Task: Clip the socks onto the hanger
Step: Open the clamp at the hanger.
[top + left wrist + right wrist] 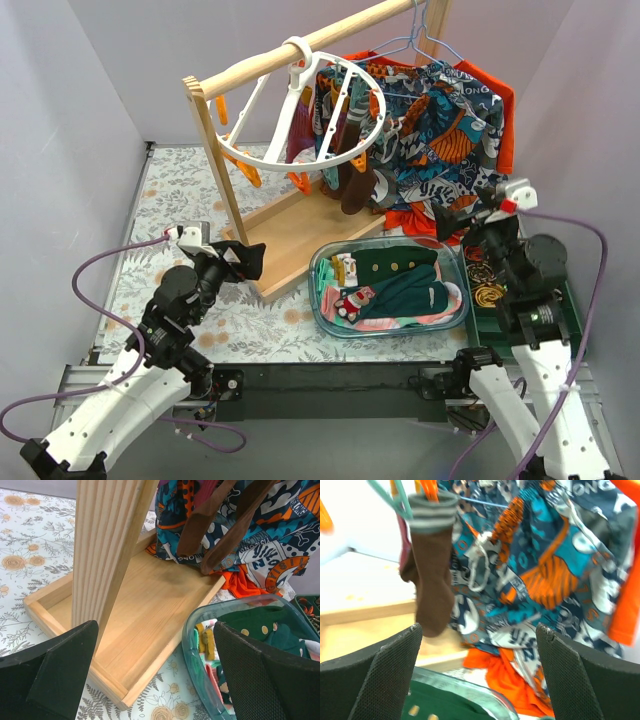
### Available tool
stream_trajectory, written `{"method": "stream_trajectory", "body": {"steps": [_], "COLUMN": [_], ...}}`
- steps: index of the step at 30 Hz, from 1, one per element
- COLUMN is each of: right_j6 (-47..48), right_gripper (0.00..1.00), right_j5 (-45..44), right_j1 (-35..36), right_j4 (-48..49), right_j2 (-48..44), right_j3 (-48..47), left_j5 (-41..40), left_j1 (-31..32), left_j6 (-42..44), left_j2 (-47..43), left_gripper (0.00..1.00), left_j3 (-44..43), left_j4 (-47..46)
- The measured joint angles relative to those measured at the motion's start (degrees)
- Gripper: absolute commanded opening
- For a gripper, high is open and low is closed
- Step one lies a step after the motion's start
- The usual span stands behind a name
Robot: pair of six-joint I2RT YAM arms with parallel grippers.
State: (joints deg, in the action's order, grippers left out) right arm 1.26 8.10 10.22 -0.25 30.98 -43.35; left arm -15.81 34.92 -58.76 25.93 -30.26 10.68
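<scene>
The white ring hanger (pixel 300 110) hangs from the wooden rail, with orange clip pegs (pixel 247 172) dangling. Brown socks (pixel 356 186) hang clipped to it; one shows in the right wrist view (pixel 432 575). A dark green sock with yellow dots (pixel 395 262) and a dark teal sock (pixel 412 292) lie in the clear bin (pixel 318 282). The green sock also shows in the left wrist view (pixel 250 620). My left gripper (pixel 245 260) is open and empty beside the wooden base (pixel 145 615), left of the bin. My right gripper (pixel 455 220) is open and empty above the bin's far right corner.
The patterned orange-blue shirt (pixel 450 130) hangs on a wire hanger at the back right. The rail's wooden post (pixel 105 545) stands close in front of my left gripper. A dark green tray (pixel 490 290) with small items sits right of the bin. Other small socks lie in the bin.
</scene>
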Motion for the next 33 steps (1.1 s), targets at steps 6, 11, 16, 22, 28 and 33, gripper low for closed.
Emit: {"method": "stream_trajectory", "body": {"steps": [6,11,16,22,28,33], "right_j6": [-2.6,1.62,6.67,10.82,12.68,12.96], "right_gripper": [0.94,0.92,0.88,0.84,0.81,0.79], "right_j5": [5.18,9.33,9.7,8.9,8.52,8.48], "right_j1": [0.02,1.03,5.29,11.67,14.88,16.13], "right_j4": [-3.74,-4.66,-3.5,1.42,4.94,6.71], "right_j2": [13.55,21.97,27.47,32.28,36.57,38.93], "right_j3": [-12.7,-18.12,-21.18,-23.71,-27.36,-30.29], "left_j5": [0.04,0.24,0.44,0.44,0.42,0.42], "left_j1": [-0.17,-0.31,-0.33,-0.33,-0.33,-0.35], "left_j6": [0.02,0.0,0.0,0.0,0.0,0.0], "left_j2": [0.63,1.86,2.19,2.05,1.25,0.96], "left_gripper": [0.98,0.98,0.98,0.98,0.98,0.98], "left_j3": [0.0,0.0,0.0,0.0,0.0,0.0], "left_j4": [0.07,0.31,0.98,1.14,1.36,1.38]}}
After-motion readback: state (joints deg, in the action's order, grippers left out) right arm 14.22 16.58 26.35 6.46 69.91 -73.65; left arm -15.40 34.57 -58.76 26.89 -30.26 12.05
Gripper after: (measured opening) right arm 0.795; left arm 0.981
